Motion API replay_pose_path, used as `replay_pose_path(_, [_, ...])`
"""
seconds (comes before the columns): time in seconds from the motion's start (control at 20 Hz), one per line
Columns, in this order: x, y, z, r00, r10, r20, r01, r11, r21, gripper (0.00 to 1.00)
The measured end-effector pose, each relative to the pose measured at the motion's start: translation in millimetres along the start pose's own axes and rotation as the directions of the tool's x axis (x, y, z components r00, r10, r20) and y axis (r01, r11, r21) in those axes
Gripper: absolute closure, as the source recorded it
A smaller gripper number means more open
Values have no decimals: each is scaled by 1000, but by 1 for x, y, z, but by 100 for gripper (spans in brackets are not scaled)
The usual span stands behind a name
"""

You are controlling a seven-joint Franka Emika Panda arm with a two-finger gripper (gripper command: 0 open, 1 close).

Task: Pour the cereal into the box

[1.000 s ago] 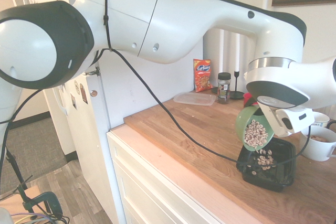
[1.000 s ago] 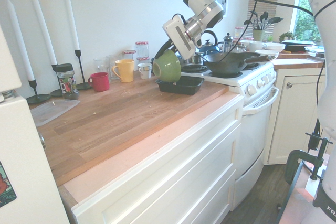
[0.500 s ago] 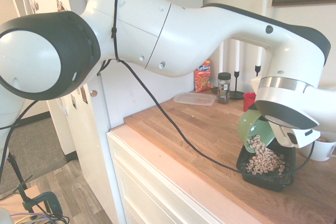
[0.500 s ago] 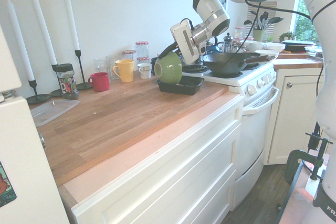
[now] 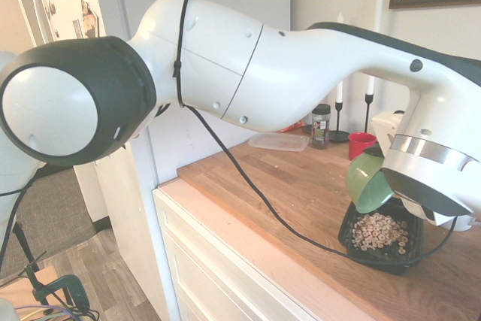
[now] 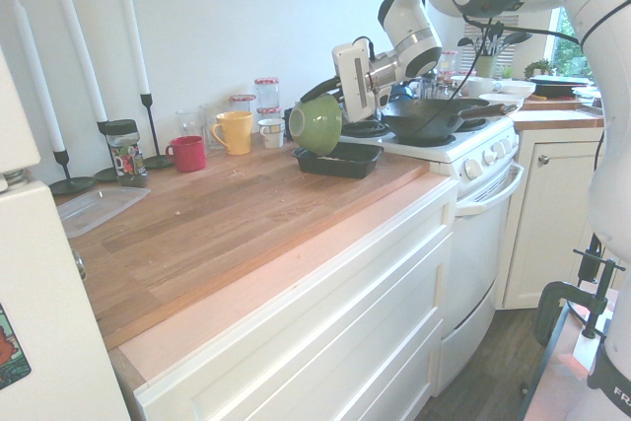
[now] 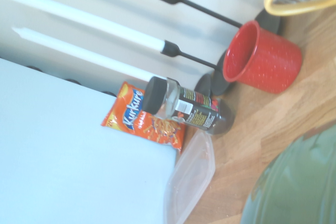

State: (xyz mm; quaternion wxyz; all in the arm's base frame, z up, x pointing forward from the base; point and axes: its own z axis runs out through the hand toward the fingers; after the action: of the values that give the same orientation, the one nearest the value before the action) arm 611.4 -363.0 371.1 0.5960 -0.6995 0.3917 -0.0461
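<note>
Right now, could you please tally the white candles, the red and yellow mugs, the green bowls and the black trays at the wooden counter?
White candles: 3
Red mug: 1
Yellow mug: 1
Green bowl: 1
Black tray: 1
Total: 7

Red cup [image 7: 262, 57], spice jar [image 7: 186, 106], orange snack bag [image 7: 148, 119], clear container [image 7: 190, 180], blurred green rim, perhaps a bowl [image 7: 296, 187]
</note>
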Motion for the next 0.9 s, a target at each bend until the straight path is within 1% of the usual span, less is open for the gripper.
replay_pose_path(0.35, [1, -1, -3, 1000, -17, 4, 17, 1000, 4, 100])
replay_pose_path(0.45, [1, -10, 2, 998, -37, -45, 34, 998, -56, 100])
replay_pose_path(0.55, [-8, -32, 17, 992, -72, -108, 54, 986, -157, 100])
replay_pose_path(0.65, [-29, -63, 42, 978, -131, -159, 87, 963, -256, 100])
replay_pose_path(0.7, [-44, -79, 58, 970, -163, -183, 100, 946, -308, 100])
replay_pose_path(0.75, [-59, -93, 74, 960, -191, -206, 108, 927, -359, 100])
replay_pose_path(0.9, [-106, -120, 136, 916, -290, -278, 117, 854, -508, 100])
